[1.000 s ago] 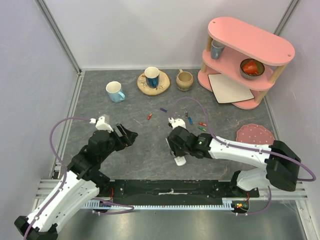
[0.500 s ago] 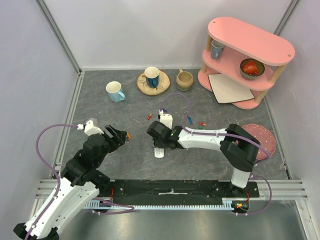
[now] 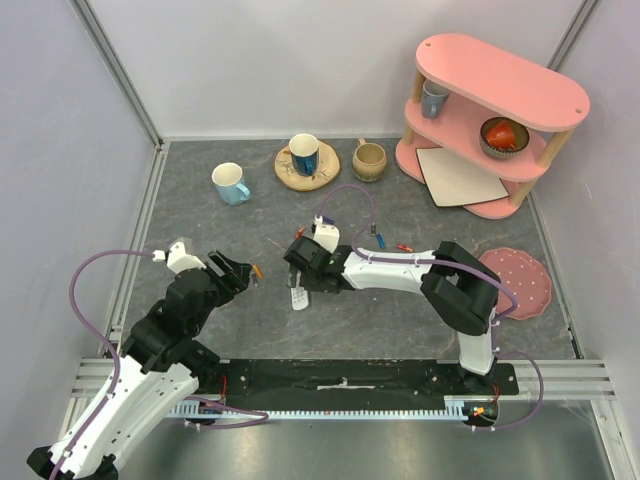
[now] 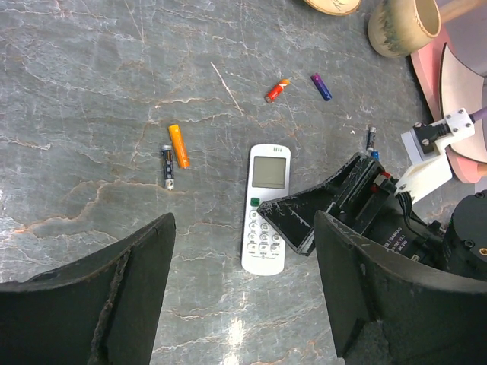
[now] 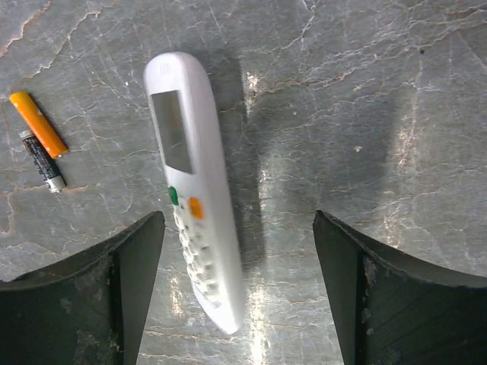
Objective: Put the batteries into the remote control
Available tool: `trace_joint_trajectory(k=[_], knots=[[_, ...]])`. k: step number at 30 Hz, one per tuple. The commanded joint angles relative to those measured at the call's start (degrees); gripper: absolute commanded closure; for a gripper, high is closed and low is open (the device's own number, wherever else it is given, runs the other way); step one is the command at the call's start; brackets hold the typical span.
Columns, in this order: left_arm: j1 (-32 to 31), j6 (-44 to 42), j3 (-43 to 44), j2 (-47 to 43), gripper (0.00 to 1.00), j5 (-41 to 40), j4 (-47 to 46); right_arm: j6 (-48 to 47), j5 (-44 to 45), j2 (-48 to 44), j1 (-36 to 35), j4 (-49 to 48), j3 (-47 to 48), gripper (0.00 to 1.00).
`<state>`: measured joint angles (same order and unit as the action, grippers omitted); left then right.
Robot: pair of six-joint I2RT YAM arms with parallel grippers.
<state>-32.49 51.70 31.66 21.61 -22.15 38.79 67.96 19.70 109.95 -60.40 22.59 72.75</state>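
We see the remote control lying face up on the bench, a little left of the middle, its screen end pointing to the far side. Our right hand hangs right over it with its fingers spread wide. The remote lies on the bench between them, close beside one finger and well clear of the other, so the hand is open and grips nothing. We cannot tell whether the nearer finger touches the remote. From the left wrist view, one black finger of that hand covers the right edge of the button end. Our left hand is to the left of the remote, also open, with nothing between its fingers.

Just left of the remote, an orange battery and a dark battery lie side by side on the bench. Farther off, beyond the screen end, a red battery and a blue-purple battery lie near each other. A pink shelf stands at the far right, and a white and blue mug stands on the far left, well apart from the remote.
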Motion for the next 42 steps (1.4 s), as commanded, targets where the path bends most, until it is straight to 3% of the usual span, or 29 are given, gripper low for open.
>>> trace_joint_trajectory(k=[1,7,11,18,25,30,42], knots=[[0.06,2.18,0.51,0.19,0.20,-1.05,-0.46,1.30,0.51,-0.09,0.46,1.05,1.25,0.12],[0.06,1.82,0.42,2.21,0.16,-0.09,-1.78,-3.62,3.75,-9.99,0.37,1.58,-0.94,0.07],[0.06,1.74,0.07,6.51,0.01,4.20,-4.76,-11.87,4.73,-18.79,0.37,2.20,-5.15,0.05],[-0.64,0.59,-1.16,21.16,0.03,13.27,-13.47,-21.81,7.89,-34.26,0.37,2.02,-16.66,0.05],[-7.31,4.28,-0.20,34.18,0.08,11.00,-19.62,-24.90,9.65,-47.79,0.28,1.49,-28.87,0.05],[-11.89,4.90,6.39,43.33,0.01,5.28,-18.92,-24.29,9.74,-52.99,0.29,1.05,-32.49,0.06],[-13.83,7.97,21.86,65.91,0.03,-1.31,-6.54,-24.37,9.56,-54.85,0.28,0.97,-34.69,0.06]])
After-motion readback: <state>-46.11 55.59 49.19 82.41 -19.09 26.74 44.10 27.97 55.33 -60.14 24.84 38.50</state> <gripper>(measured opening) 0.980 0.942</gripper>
